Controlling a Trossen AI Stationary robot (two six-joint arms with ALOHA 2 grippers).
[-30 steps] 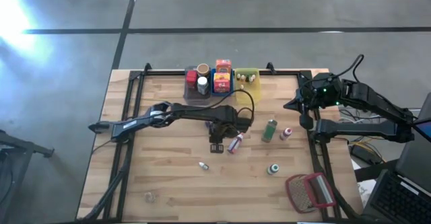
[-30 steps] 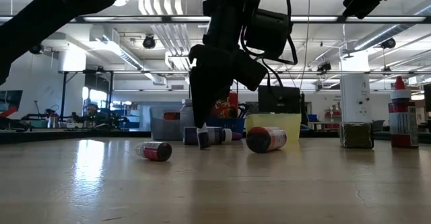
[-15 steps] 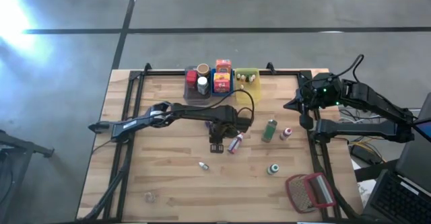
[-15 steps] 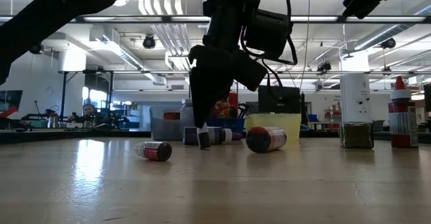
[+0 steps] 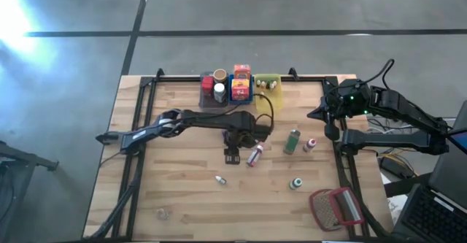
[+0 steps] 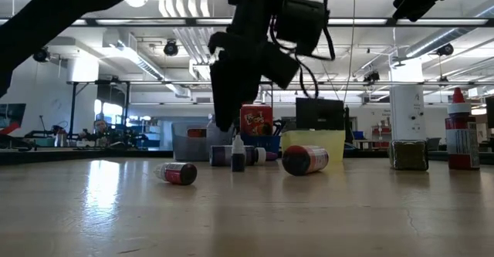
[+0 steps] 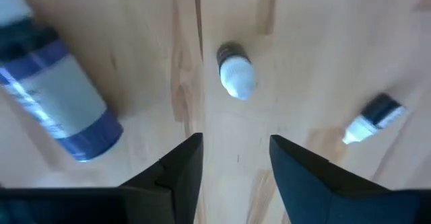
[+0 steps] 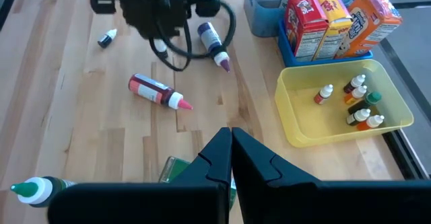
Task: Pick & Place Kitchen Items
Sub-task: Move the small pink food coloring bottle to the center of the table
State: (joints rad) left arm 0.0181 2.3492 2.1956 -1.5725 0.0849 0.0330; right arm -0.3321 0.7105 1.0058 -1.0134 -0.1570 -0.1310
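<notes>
Just below your left gripper (image 6: 225, 126) a tiny white-capped bottle (image 6: 238, 157) stands upright on the table (image 5: 182, 192), clear of the parted fingers, which hold nothing. Beside it lie a purple-tipped bottle (image 8: 213, 44) and a red bottle (image 5: 255, 154); you can see a green bottle (image 5: 292, 141) farther toward the right arm. At the table's far edge the yellow bin (image 8: 296, 126) holds more small bottles. Your right gripper (image 8: 231, 143) waits at the table's right edge, fingers pressed together, empty
</notes>
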